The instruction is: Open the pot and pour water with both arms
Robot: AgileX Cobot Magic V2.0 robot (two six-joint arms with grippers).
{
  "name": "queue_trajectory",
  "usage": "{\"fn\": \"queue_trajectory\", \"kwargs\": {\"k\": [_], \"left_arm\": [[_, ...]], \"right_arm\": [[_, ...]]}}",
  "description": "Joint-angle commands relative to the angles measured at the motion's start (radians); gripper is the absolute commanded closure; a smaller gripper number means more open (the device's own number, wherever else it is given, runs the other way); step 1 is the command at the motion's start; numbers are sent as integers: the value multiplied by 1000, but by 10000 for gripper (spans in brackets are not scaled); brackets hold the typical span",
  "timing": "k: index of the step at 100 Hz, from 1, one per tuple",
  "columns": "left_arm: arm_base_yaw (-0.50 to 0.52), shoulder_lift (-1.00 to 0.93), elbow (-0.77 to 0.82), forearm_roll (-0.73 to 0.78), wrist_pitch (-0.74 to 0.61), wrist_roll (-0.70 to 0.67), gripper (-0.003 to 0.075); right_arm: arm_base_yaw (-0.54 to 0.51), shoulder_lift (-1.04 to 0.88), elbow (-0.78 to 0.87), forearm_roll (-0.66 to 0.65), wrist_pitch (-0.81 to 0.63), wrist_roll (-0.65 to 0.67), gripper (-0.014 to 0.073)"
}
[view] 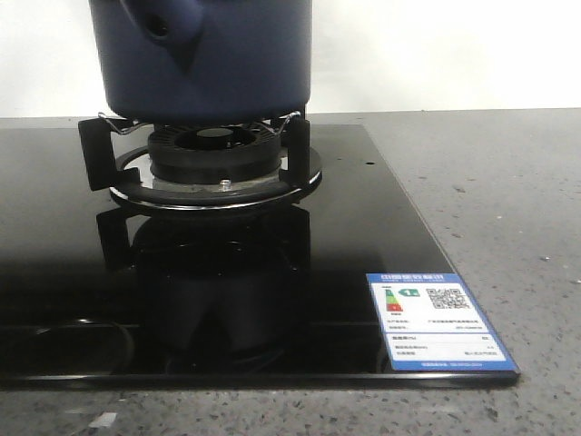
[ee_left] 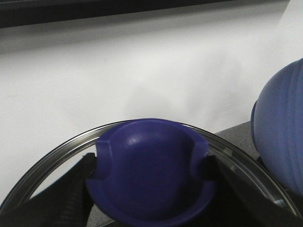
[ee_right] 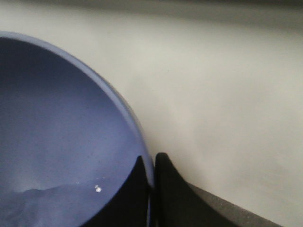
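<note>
The dark navy pot (view: 213,59) stands on the gas burner (view: 211,150) in the front view, its side knob with the small hole (view: 162,27) facing the camera; its top is cut off. In the left wrist view my left gripper (ee_left: 151,177) is shut on the navy knob (ee_left: 149,165) of a glass lid with a metal rim (ee_left: 47,158). In the right wrist view my right gripper (ee_right: 152,182) is shut on the rim of a lighter blue bowl (ee_right: 61,132), one finger inside and one outside; some water shows in it. Neither gripper shows in the front view.
The black glass hob (view: 73,300) carries a blue and white energy label (view: 440,322) at its front right corner. Grey speckled counter (view: 490,191) lies to the right. A white wall (ee_left: 142,61) is behind. The ribbed light blue bowl (ee_left: 281,123) sits beside the lid.
</note>
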Motion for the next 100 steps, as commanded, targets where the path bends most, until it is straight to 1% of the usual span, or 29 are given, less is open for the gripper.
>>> {"fn": "queue_trajectory", "kwargs": {"k": [1,15,40,60,74,100], "left_arm": [[3,-36,-41,-84,-24,-9,324],[3,-36,-41,-84,-24,-9,324],[3,-36,-41,-84,-23,-9,324],[3,-36,-41,-84,-23,-9,324],[3,-36,-41,-84,-23,-9,324],[3,-36,-41,-84,-23,-9,324]], "right_arm": [[5,-67,11,-9,-205,-4,636],[5,-67,64,-9,-320,-4,636],[9,-67,96,-36,-435,8,637],[43,-68,151,-112,-628,18,637],[57,-68,181,-122,-747,18,637],[58,-68,187,-152,-900,18,637]]}}
